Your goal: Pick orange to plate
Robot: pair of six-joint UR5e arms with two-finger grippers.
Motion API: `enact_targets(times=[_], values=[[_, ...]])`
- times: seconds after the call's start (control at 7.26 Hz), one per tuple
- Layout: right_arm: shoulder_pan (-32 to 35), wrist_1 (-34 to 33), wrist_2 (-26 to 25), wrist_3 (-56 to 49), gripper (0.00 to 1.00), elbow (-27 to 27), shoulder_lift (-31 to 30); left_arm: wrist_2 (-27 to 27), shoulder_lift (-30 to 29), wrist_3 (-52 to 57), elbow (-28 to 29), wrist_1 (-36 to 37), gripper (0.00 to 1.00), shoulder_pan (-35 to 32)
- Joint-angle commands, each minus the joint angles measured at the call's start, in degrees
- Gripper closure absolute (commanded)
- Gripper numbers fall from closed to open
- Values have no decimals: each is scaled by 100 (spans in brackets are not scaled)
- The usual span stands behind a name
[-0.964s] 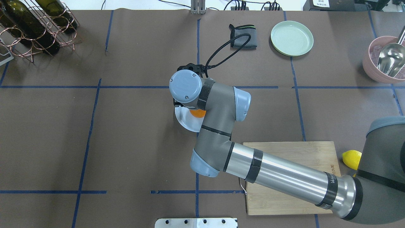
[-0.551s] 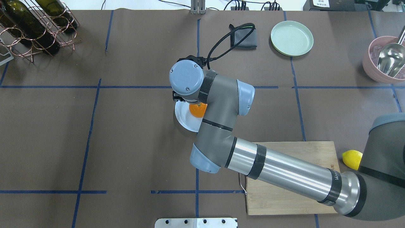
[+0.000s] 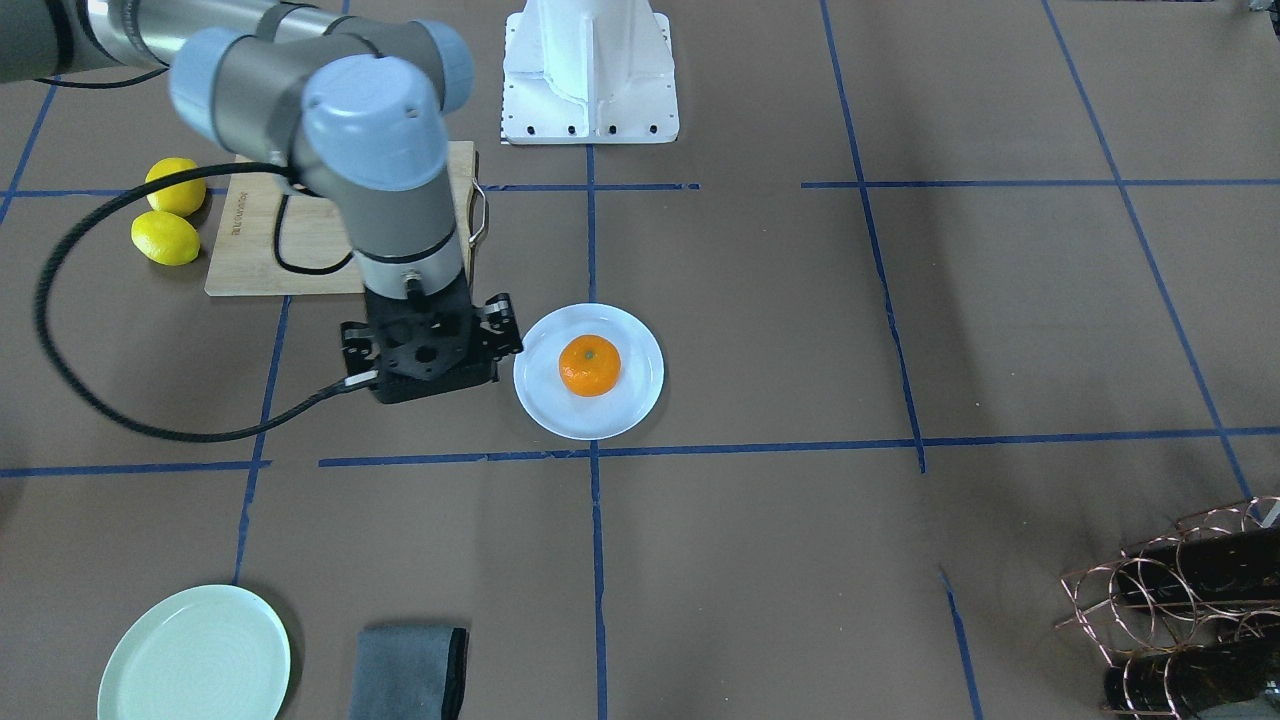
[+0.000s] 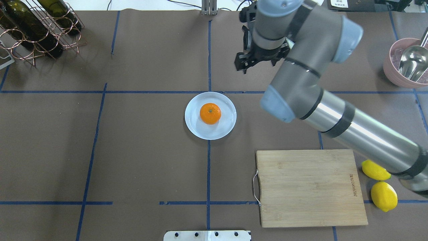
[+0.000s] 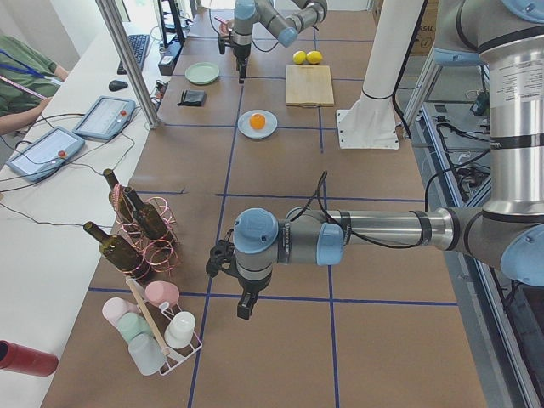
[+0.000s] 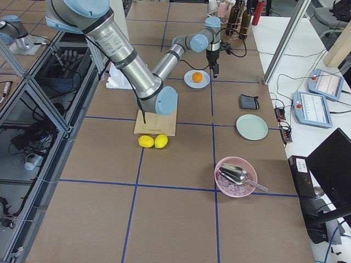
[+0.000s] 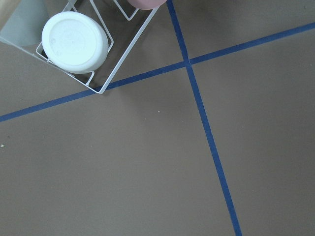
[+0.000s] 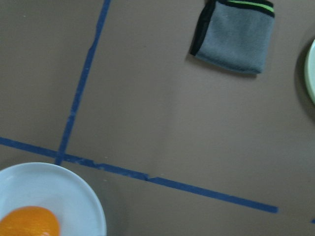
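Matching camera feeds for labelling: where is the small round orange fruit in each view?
Front-facing: small round orange fruit, centre.
Overhead: fruit, centre.
Exterior left: fruit, upper middle.
Exterior right: fruit, upper middle.
Left wrist: not in it.
Right wrist: fruit, bottom-left corner, cut off.
Landmark: round white plate under it.
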Motion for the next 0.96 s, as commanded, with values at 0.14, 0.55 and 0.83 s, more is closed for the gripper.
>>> enact_targets(times=[0.14,0.55,0.83], values=[[1778,-18,913,-2975,0,337,-1424,-3,-31,-410,-37,204,0,9],[2792,77,924,-3888,0,1084,-3304,-178,-31,-404,-73,206,0,0],[3039,1231,810,-3871,0,1130,-4685,-179,21,-395,-195,206,0,-9]])
